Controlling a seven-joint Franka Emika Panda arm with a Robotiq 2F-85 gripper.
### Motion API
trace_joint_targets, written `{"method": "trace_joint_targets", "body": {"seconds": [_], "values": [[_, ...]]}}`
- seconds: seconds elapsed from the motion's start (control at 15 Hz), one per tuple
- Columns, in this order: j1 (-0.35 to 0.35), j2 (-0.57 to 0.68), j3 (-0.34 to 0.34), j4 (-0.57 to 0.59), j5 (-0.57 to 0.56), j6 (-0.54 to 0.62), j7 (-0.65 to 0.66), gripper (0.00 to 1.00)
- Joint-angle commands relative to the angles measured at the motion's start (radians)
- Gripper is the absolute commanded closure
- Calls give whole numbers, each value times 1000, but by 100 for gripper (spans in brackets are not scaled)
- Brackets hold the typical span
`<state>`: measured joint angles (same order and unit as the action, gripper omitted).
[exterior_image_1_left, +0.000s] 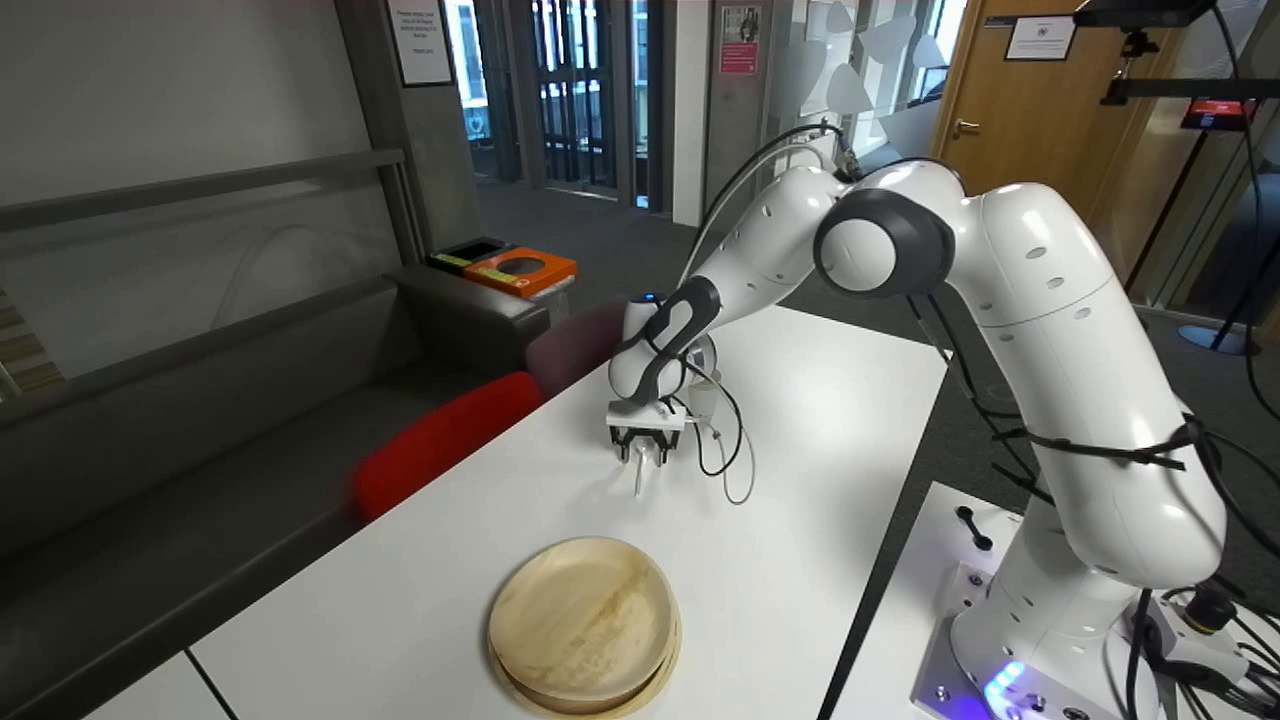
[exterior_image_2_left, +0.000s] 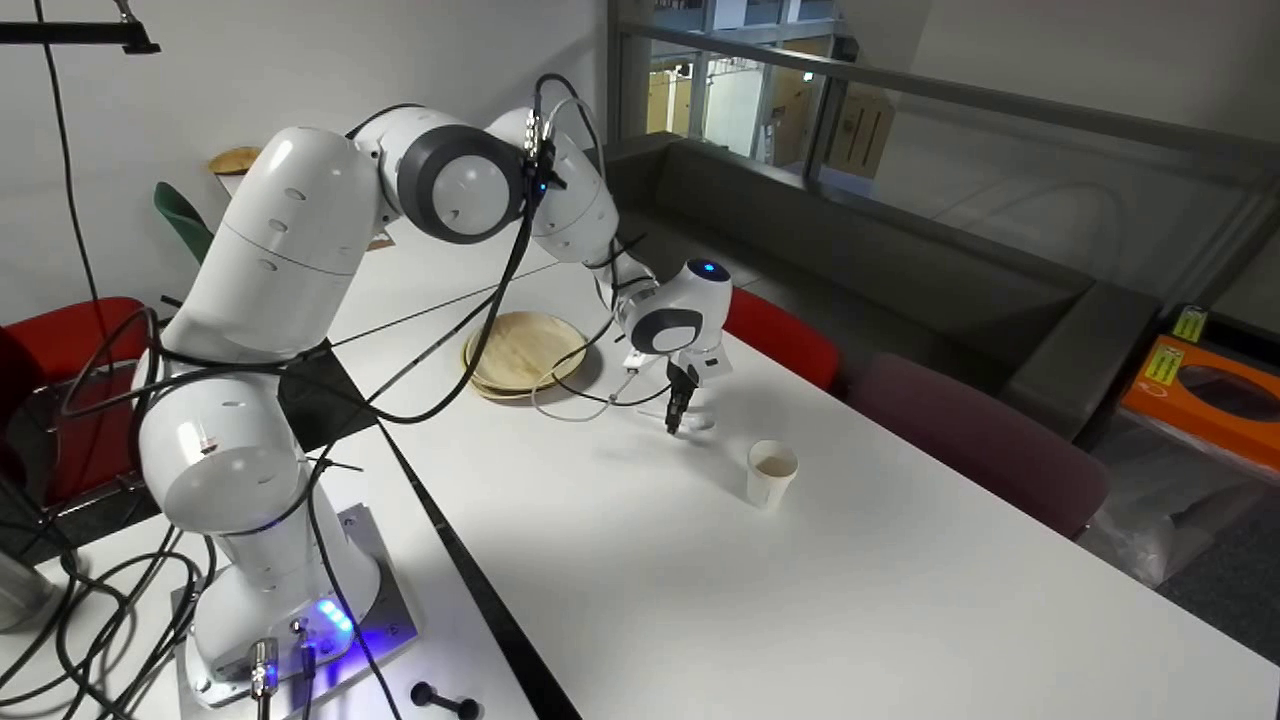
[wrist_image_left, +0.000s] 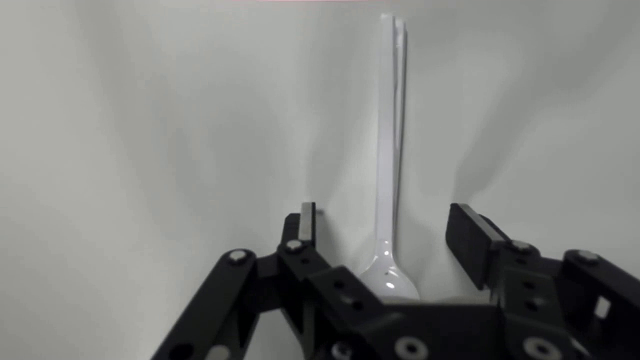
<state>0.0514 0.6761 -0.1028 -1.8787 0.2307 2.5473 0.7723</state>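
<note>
On the table (exterior_image_2_left: 900, 600), nearer its edge with the red chair (exterior_image_2_left: 785, 340), a white spoon (wrist_image_left: 385, 165) lies between the parted jaws of the gripper (wrist_image_left: 382, 217) (neither touches it).

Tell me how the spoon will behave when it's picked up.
The spoon looks like thin plastic, so it is probably light. Its long, slim handle may flex a little. Bright glints on its bowl suggest a smooth surface that could slip between the fingers.
</note>
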Motion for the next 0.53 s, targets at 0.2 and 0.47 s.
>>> {"method": "trace_joint_targets", "body": {"seconds": [0.2,0.47], "values": [[12,-109,-5,-94,-3,29,-17,0],[36,-273,-18,-256,-37,141,-40,0]]}}
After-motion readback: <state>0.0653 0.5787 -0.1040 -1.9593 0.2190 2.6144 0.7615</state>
